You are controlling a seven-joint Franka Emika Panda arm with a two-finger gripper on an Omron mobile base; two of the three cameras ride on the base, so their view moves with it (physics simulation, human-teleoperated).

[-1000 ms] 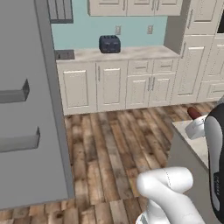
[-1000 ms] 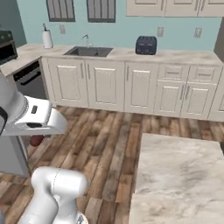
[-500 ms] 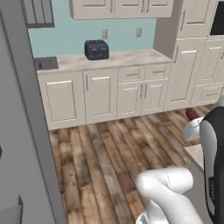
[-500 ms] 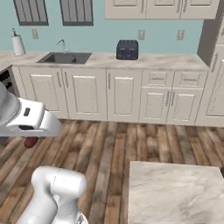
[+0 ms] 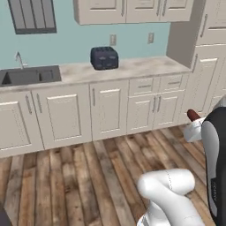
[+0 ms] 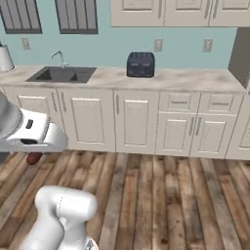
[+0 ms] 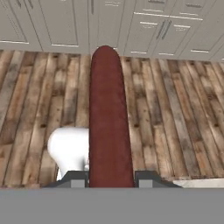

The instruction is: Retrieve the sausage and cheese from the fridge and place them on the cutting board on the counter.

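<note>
The gripper point(image 7: 111, 177) is closed on the sausage point(image 7: 109, 122), at frame centre; I can read no writing anywhere.

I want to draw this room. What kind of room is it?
It looks like a kitchen: there is a sink set in the counter, a toaster on top, and white cabinets underneath.
</note>
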